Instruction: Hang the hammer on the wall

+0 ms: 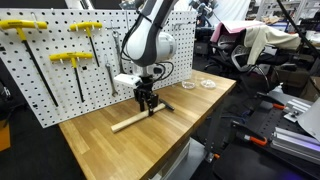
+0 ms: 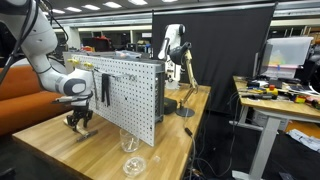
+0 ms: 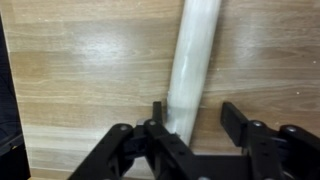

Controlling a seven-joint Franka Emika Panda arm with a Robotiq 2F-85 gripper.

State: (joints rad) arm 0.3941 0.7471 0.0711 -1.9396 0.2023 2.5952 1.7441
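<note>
The hammer lies flat on the wooden table [image 1: 190,110], its pale wooden handle [image 1: 128,122] pointing toward the front left. In the wrist view the handle [image 3: 195,50] runs up from between my fingers. Its dark head is just beyond my gripper. My gripper [image 1: 147,104] is low over the head end of the handle and open. The handle lies against one finger, with a gap to the other [image 3: 195,115]. The gripper also shows in an exterior view [image 2: 80,122]. The wall, a white pegboard [image 1: 60,90], stands upright just behind the gripper and shows in both exterior views [image 2: 135,90].
Yellow T-handled tools [image 1: 70,60] hang on the pegboard. Two clear glass dishes [image 1: 208,84] sit at the far end of the table. A glass [image 2: 128,140] and a clear dish [image 2: 133,165] stand in front of the pegboard. A desk lamp [image 2: 185,75] stands farther back.
</note>
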